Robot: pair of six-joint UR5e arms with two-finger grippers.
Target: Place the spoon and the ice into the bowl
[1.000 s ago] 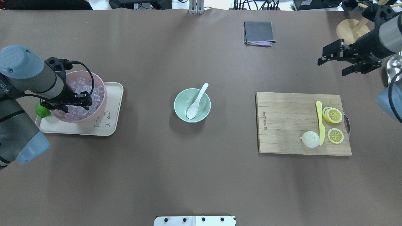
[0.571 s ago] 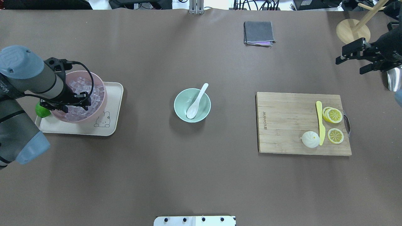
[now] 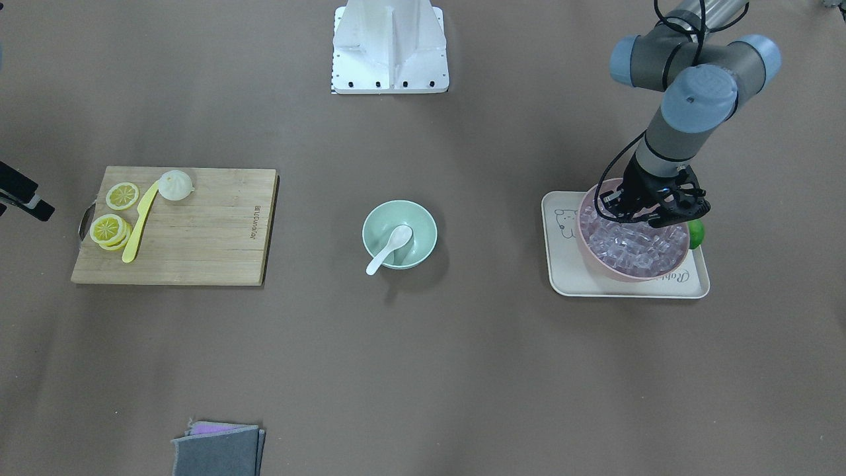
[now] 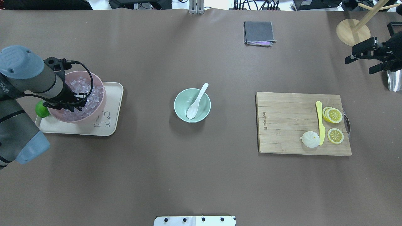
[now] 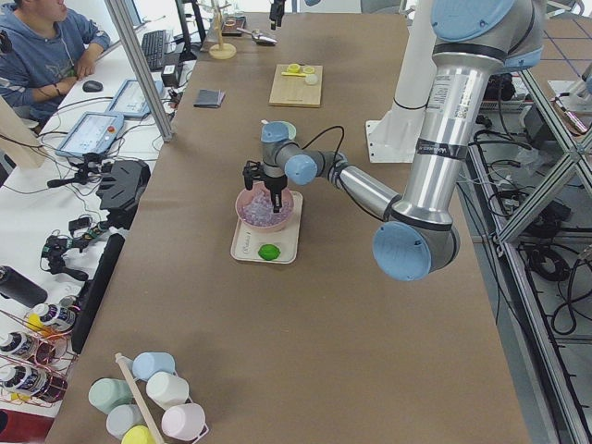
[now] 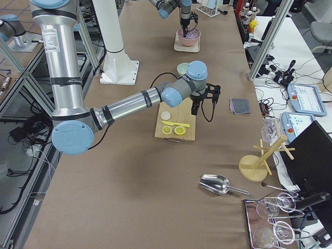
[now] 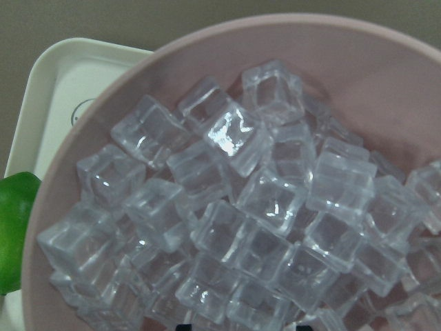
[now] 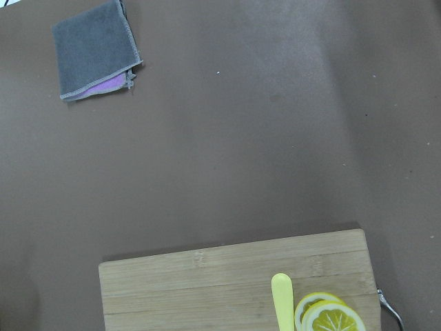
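Note:
The white spoon [image 4: 196,102] lies in the mint-green bowl [image 4: 177,106] at the table's middle, its handle over the far rim; both show in the front-facing view, spoon [image 3: 390,248] and bowl [image 3: 423,225]. Several clear ice cubes [image 4: 91,92] fill a pink bowl [image 4: 94,116] on the left. My left gripper [image 4: 73,105] is closing and points down into the ice [image 7: 234,207], its fingertips just at the cubes. My right gripper [image 4: 362,62] is open and empty, high at the far right edge.
The pink bowl stands on a cream tray [image 4: 110,125] with a green lime [image 4: 40,109]. A cutting board [image 4: 282,125] on the right holds a yellow knife [image 4: 320,122], lemon slices and a white bun. A grey cloth [image 4: 259,33], a wooden stand [image 4: 351,29] and a metal scoop [image 4: 394,80] lie far right.
My right gripper has drawn back to the right, away from the table's middle. My left gripper has sunk a little lower into the pink bowl of ice.

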